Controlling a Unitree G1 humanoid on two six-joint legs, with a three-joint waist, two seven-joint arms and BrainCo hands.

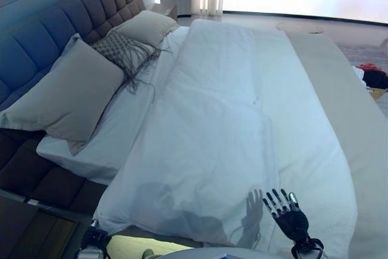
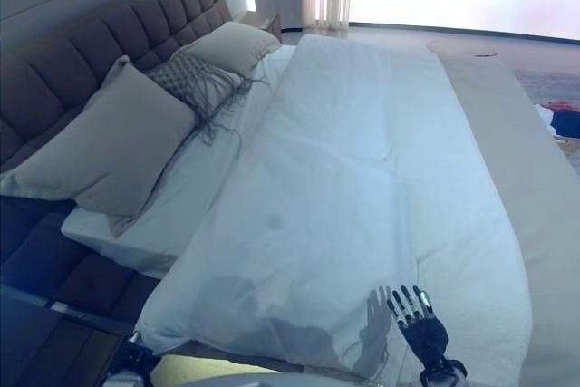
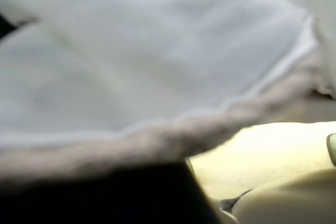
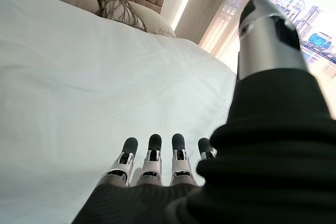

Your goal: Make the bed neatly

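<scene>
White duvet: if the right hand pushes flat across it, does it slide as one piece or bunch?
Probably bunches: the white duvet already shows soft creases and drapes limply over the bed's near edge. Likely light and floppy, so the open right hand would drag only local cloth. The sheet beneath may let it slip somewhat.

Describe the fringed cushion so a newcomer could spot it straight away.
Start at the padded headboard along the bed's left side, where three pillows lean in a row. The fringed cushion is the middle one, between the large plain pillow nearer the robot and the plain pillow towards the window. It alone has a woven pattern and long dark tassels trailing onto the sheet.
</scene>
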